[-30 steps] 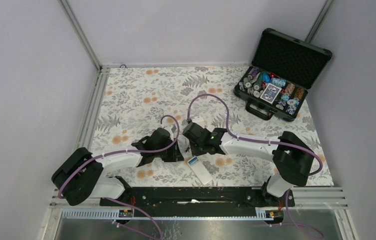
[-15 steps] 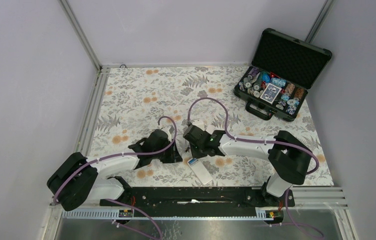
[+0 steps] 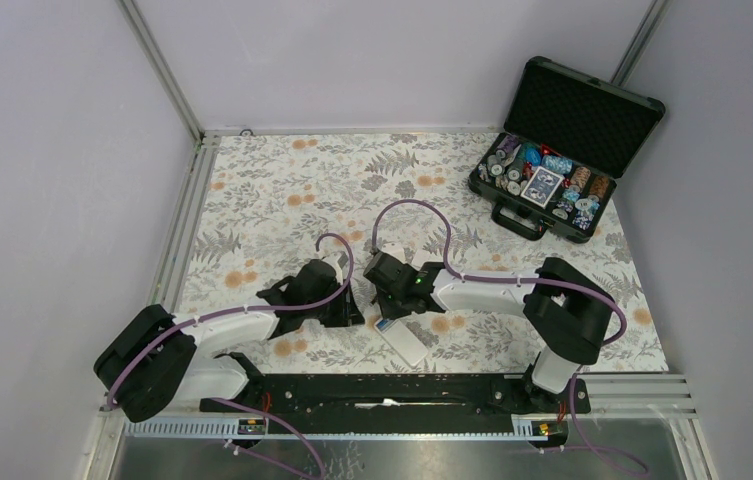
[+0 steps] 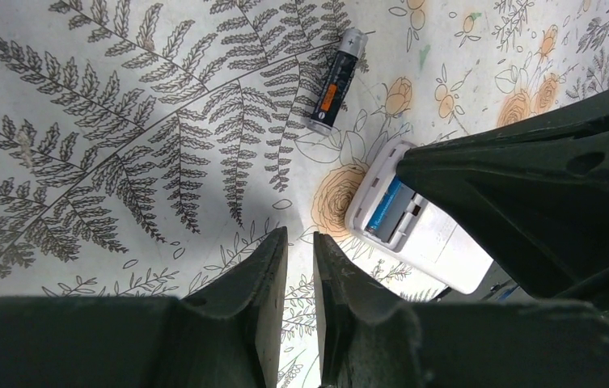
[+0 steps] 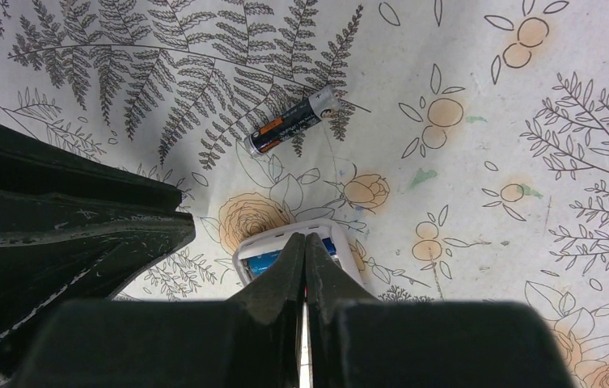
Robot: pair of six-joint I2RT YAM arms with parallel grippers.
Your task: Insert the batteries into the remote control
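Note:
The white remote control (image 3: 404,343) lies back-up near the front edge, its battery bay open with one blue battery (image 4: 384,204) in it. A second battery (image 4: 336,81), black with an orange label, lies loose on the cloth just beyond the remote; it also shows in the right wrist view (image 5: 293,121). My right gripper (image 5: 305,242) is shut, its tips pressed down over the open bay of the remote (image 5: 341,242) beside the blue battery (image 5: 264,263). My left gripper (image 4: 301,242) is nearly shut with a thin gap, empty, on the cloth left of the remote (image 4: 430,242).
A black hard case (image 3: 562,150) with a foam lid, poker chips and cards stands open at the back right. The two wrists (image 3: 352,300) are close together over the remote. A floral cloth (image 3: 282,200) covers the table.
My right gripper has moved down onto the remote's open end. My left arm drew back slightly at first, then held still.

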